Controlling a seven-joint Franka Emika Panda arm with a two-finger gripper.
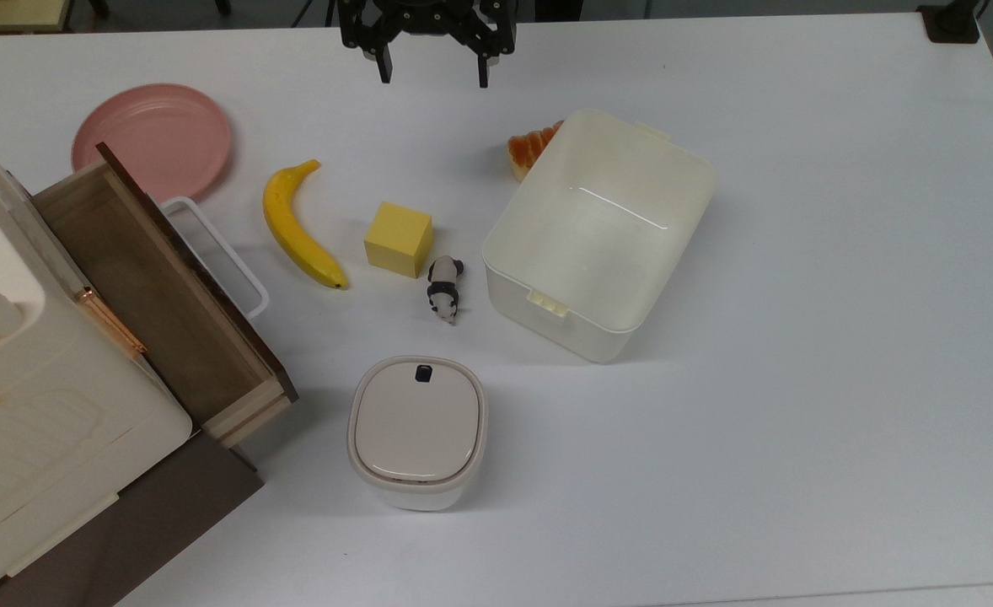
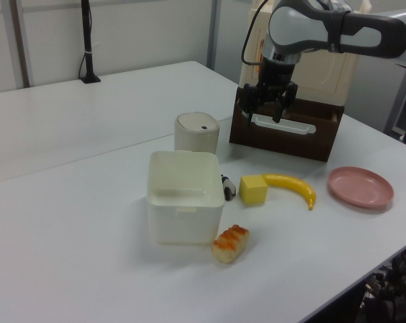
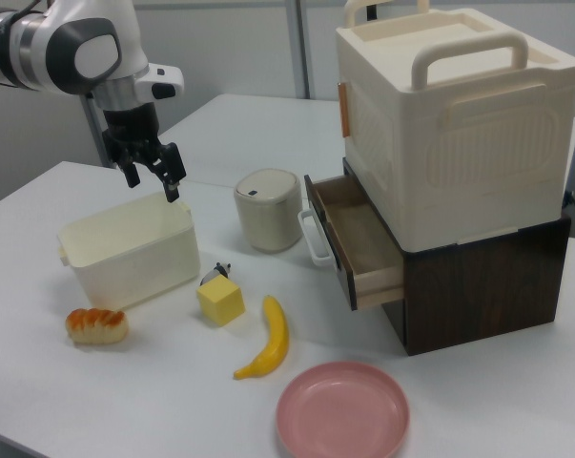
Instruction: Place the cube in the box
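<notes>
We take the cube [image 1: 398, 239] as our landmark: a small yellow block resting flat on the white table [image 1: 800, 337], untouched. In the top view, the banana [image 1: 298, 226] lies just beside the cube on the top view's left, and a small black-and-white panda figure [image 1: 444, 288] sits near the cube's lower right corner, very close to it; we cannot tell whether they touch. Further to the top view's right of the cube stands the box [image 1: 598, 232], an open cream-white tub, apart from the cube with the panda figure between them. A bread roll [image 1: 530, 147] lies against the box's upper left side in the top view. Below the cube in the top view sits a rounded container with a beige lid [image 1: 417, 428]. Beyond the banana from the cube, a pink plate [image 1: 152, 139] lies flat, and a wooden drawer [image 1: 159, 287] stands pulled open under a cream case [image 3: 454, 124].

We see the gripper [image 1: 434, 72] hanging in the air well above and apart from the cube, its two fingers spread wide with nothing between them.
</notes>
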